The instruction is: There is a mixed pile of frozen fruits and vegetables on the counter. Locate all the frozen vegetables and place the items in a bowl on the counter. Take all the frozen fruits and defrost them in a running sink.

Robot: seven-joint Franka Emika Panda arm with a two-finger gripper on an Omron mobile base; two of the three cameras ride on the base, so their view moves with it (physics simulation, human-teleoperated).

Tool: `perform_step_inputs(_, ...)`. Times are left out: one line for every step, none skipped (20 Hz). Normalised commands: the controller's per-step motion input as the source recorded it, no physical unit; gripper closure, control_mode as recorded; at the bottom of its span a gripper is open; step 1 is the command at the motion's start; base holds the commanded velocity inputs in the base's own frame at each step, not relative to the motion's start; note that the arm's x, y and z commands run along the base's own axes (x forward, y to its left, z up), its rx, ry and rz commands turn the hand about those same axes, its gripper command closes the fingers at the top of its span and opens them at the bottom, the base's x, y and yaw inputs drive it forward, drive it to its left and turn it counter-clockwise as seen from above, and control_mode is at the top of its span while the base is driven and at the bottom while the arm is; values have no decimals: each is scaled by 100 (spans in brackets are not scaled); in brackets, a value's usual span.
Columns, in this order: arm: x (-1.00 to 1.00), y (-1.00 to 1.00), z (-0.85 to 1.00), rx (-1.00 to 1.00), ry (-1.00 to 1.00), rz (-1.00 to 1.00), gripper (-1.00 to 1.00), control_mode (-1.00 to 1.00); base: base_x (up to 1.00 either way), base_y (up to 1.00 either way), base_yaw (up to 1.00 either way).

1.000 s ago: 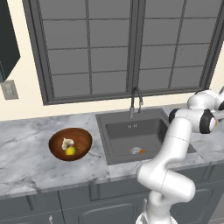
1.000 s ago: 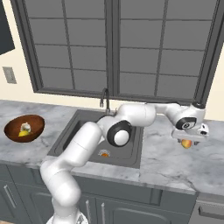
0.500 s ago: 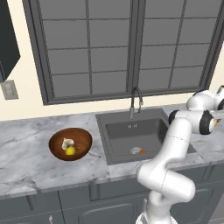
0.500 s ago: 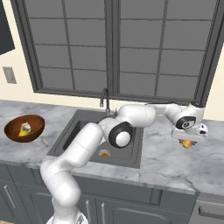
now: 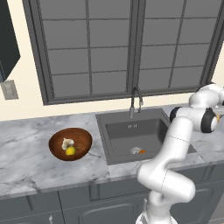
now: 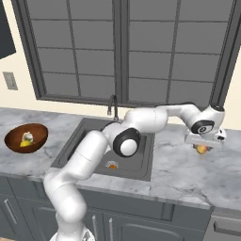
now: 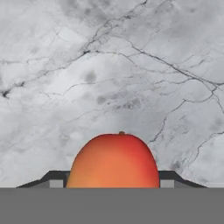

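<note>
My gripper point(image 6: 203, 144) is just above the marble counter point(image 6: 179, 169) right of the sink point(image 6: 94, 146). It is shut on the orange-red, peach-like fruit point(image 7: 114, 161), and the dark fingertips point(image 7: 52, 178) press its two sides. The same fruit point(image 6: 202, 150) peeks out under the hand. A small orange ball point(image 5: 142, 151) lies beside the pale drain in the sink point(image 5: 131, 131). On the left, the brown wooden bowl point(image 5: 70, 143) holds the yellow piece point(image 5: 70, 151) and the whitish lump point(image 5: 67, 142).
A thin dark faucet point(image 5: 136, 98) curves over the back of the sink. A window fills the wall behind the counter. Veined marble point(image 7: 109, 65) lies open around the held fruit.
The jaws have closed from wide open onto the peach-like fruit. The arm has risen a little and the other pieces lie as before.
</note>
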Motion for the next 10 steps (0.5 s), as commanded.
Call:
perform_step_inputs(-22,39,36,0,-16,5,100,-100,0,0,0)
perform_step_inputs(-17,49,24,0,-15,5,100,-100,0,0,0)
perform_step_inputs(-16,51,19,0,-17,4,100,-100,0,0,0)
perform_step_inputs(-21,51,18,0,-20,4,100,-100,0,0,0)
perform_step_inputs(-22,46,18,0,-22,5,100,-100,0,0,0)
perform_step_inputs(-24,44,19,0,-24,5,100,-100,0,0,0)
perform_step_inputs(-21,43,19,0,-23,5,100,-100,0,0,0)
perform_step_inputs(-18,44,23,0,-22,5,100,-100,0,0,0)
perform_step_inputs(-16,40,27,0,-21,5,100,-100,0,0,0)
perform_step_inputs(-19,34,34,0,-20,7,100,-100,0,0,0)
